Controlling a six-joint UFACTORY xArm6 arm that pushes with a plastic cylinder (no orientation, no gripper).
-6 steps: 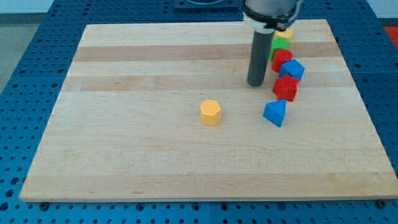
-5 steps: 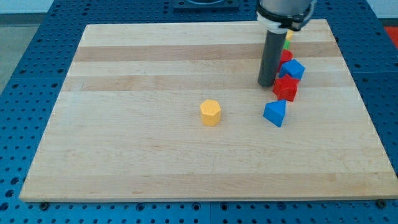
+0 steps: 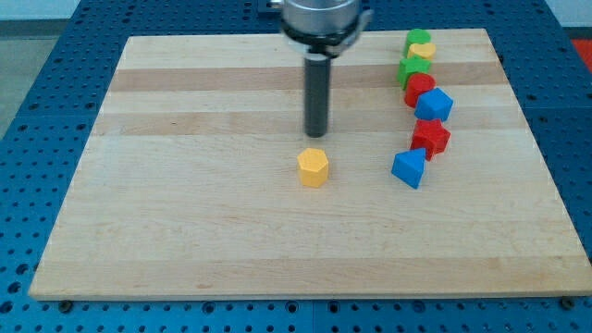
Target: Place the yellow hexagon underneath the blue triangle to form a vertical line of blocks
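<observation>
The yellow hexagon [image 3: 314,167] sits near the middle of the wooden board [image 3: 185,213]. The blue triangle [image 3: 409,167] lies to its right, at about the same height in the view. My tip [image 3: 316,135] is just beyond the yellow hexagon, a small gap away, not touching it. The rod rises straight up toward the view's top.
A column of blocks runs down the board's upper right: a green block [image 3: 418,39], a yellow block [image 3: 422,51], a green block [image 3: 413,68], a red block [image 3: 418,89], a blue block [image 3: 434,104] and a red block [image 3: 430,137] just above the blue triangle.
My tip has moved left, from beside the column of blocks at the right to just beyond the yellow hexagon. Only the red star-shaped block has moved, slightly to the right.
</observation>
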